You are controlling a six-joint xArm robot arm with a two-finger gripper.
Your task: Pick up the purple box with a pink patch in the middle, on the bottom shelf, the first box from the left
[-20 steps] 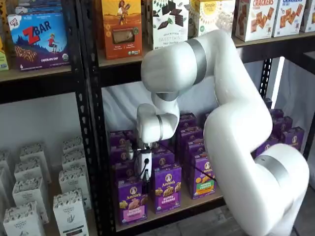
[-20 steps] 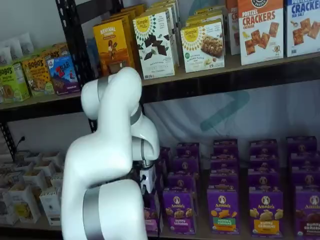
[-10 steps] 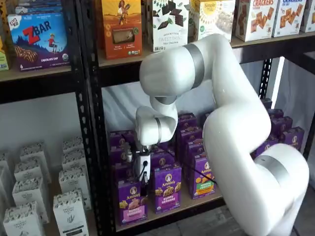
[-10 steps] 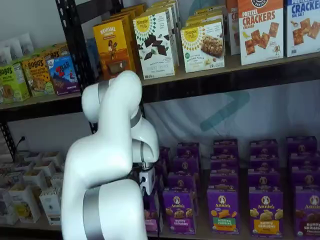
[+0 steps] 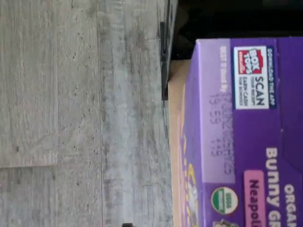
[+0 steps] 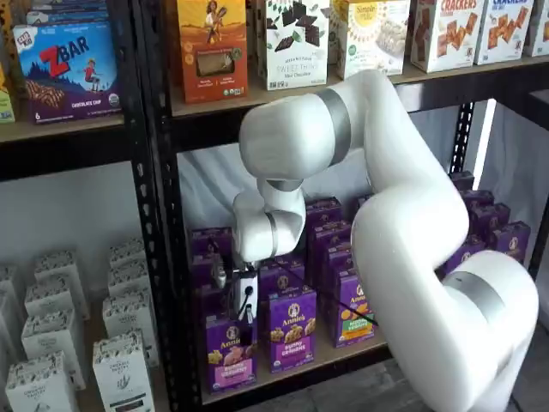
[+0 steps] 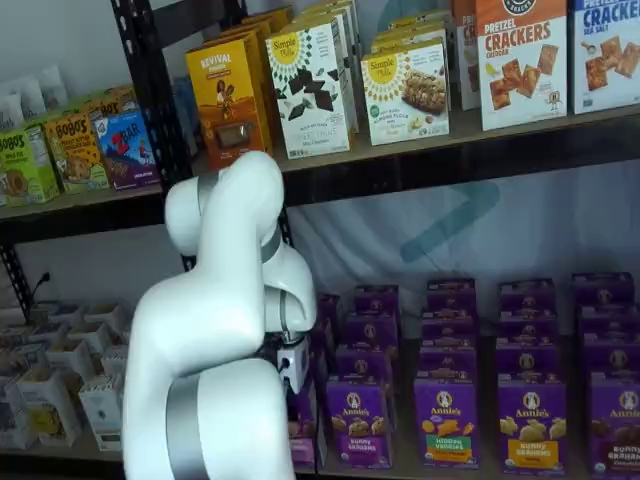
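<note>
The purple Annie's box [image 6: 228, 350] stands upright at the front left of the bottom shelf [image 6: 296, 369], not yet lifted. The hand [image 6: 246, 319] hangs just above it; its fingers are hidden, though it appears spread wide, so closing and lifting remain.

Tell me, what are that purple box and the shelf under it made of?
The purple box looks like thin printed cardboard: flat panels, crisp folded edges, slightly glossy print. The bottom shelf seems a light-brown wooden board, matte, edged with black, probably painted metal, rail.
</note>
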